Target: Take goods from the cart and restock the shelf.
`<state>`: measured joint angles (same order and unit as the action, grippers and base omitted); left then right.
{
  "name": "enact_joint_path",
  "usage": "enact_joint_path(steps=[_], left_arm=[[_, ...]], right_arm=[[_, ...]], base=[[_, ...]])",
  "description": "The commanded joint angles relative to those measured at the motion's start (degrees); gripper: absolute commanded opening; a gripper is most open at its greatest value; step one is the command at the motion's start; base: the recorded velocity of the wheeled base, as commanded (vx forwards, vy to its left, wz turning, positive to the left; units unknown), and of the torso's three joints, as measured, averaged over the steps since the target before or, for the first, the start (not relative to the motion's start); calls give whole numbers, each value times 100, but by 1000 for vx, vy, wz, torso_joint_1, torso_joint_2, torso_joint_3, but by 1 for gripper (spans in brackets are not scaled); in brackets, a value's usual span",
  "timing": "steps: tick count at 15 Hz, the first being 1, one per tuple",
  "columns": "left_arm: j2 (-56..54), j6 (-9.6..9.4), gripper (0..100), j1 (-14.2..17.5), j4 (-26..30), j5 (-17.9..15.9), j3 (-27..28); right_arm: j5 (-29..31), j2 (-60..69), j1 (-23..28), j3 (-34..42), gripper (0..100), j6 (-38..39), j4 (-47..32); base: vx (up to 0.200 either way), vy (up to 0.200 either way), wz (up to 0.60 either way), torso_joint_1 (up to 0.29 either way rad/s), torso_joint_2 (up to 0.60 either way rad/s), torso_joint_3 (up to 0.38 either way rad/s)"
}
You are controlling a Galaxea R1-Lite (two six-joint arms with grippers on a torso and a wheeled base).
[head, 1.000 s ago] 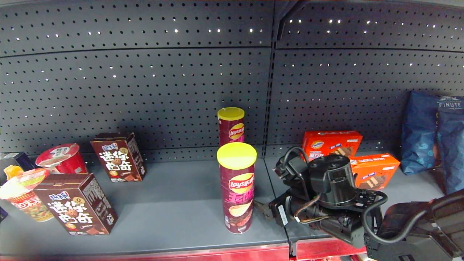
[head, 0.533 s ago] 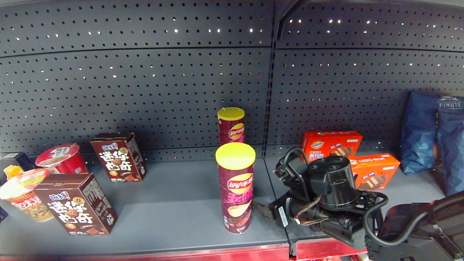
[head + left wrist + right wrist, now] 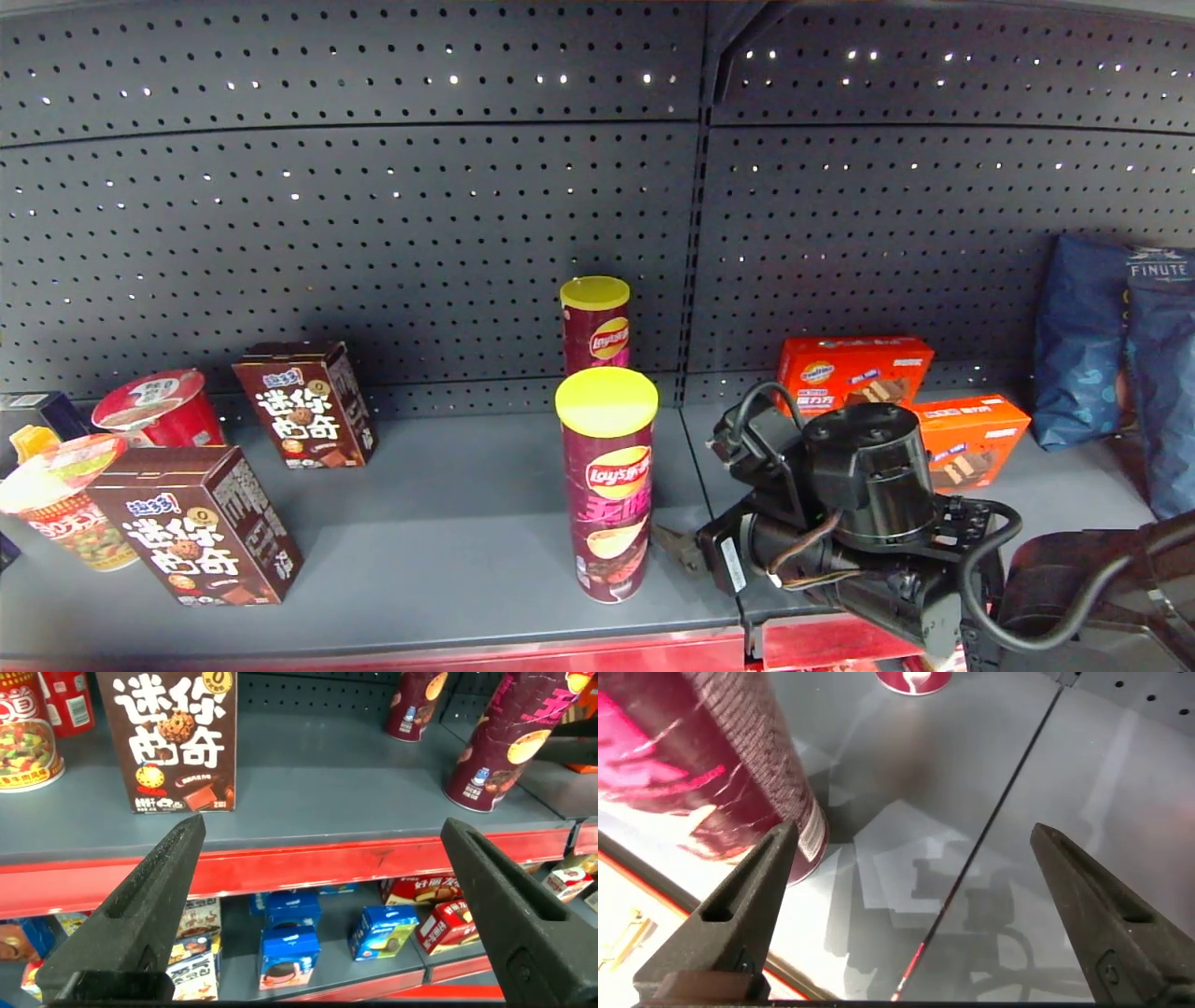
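Note:
A tall maroon chips can (image 3: 609, 485) with a yellow lid stands upright near the front edge of the grey shelf (image 3: 448, 523). A second, matching can (image 3: 596, 327) stands behind it at the back panel. My right gripper (image 3: 680, 551) sits low on the shelf just right of the front can, open, its fingers apart from the can. In the right wrist view this gripper (image 3: 910, 849) holds nothing, and the front can (image 3: 701, 775) stands beside one finger. My left gripper (image 3: 322, 831) is open and empty, in front of the shelf edge, facing the gap between the front brown cookie box and the front can (image 3: 509, 737).
Two brown cookie boxes (image 3: 201, 527) (image 3: 308, 401) and noodle cups (image 3: 159, 411) stand at the shelf's left. Orange boxes (image 3: 854, 369) and blue bags (image 3: 1111, 345) stand at the right. A lower shelf with blue boxes (image 3: 290, 947) lies under the red shelf edge (image 3: 308, 863).
My right gripper has barely moved and is still just right of the front can. The can stays upright in place.

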<state>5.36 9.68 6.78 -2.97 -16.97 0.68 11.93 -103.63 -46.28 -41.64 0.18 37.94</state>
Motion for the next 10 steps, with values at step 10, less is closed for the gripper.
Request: enact_joint_path(steps=[10], left_arm=[[9,-1,100,8,-1,1,2]], right_arm=[[11,388,66,86,100,8,12]], base=[[0,0,0,0,0,0]])
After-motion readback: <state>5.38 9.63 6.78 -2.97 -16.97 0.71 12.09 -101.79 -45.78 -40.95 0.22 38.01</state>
